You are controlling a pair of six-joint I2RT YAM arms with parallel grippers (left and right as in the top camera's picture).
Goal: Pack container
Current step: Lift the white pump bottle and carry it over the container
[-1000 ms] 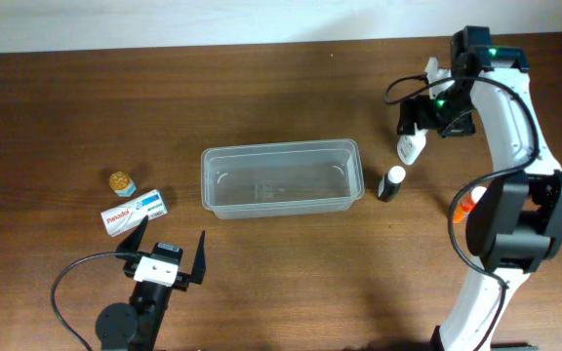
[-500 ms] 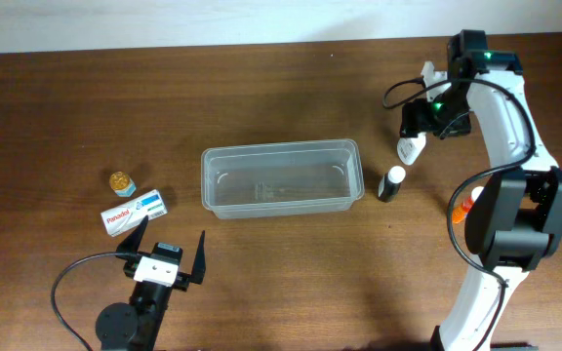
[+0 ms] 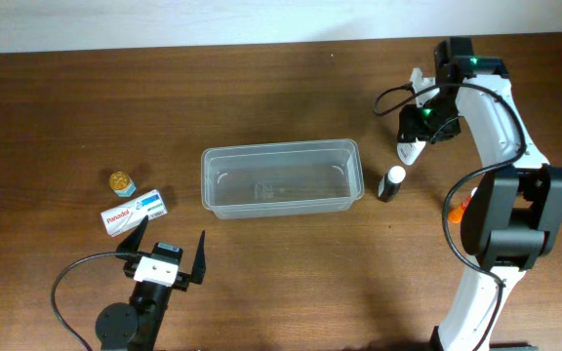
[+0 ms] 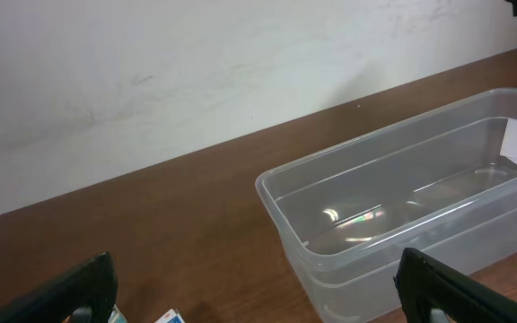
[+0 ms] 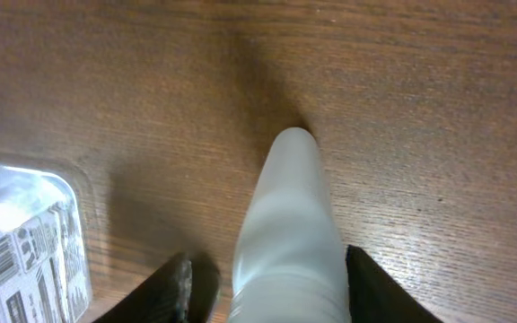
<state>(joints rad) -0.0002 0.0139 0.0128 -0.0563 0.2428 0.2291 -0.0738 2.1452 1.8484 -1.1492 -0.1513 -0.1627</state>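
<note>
The container (image 3: 279,147) is a clear rectangular tub at mid-table, with nothing in it but a label on its floor; the left wrist view shows its near wall (image 4: 330,260), and its corner (image 5: 25,233) is in the right wrist view. A white bottle (image 3: 411,151) stands on the wood to its right. My right gripper (image 3: 415,136) straddles that bottle (image 5: 290,224): one finger (image 5: 366,287) touches its side, the other stands a small gap off. My left gripper (image 3: 169,244) rests wide open near the front edge, holding nothing (image 4: 254,269).
A dark bottle with a white cap (image 3: 391,182) stands by the container's right end. A Panadol box (image 3: 134,211) and a small gold-lidded jar (image 3: 120,182) lie at the left, just beyond the left gripper. Something orange (image 3: 461,205) sits by the right arm's elbow.
The right gripper's jaws have narrowed around the white bottle and the wrist has shifted slightly left. The left arm and all other objects are unmoved.
</note>
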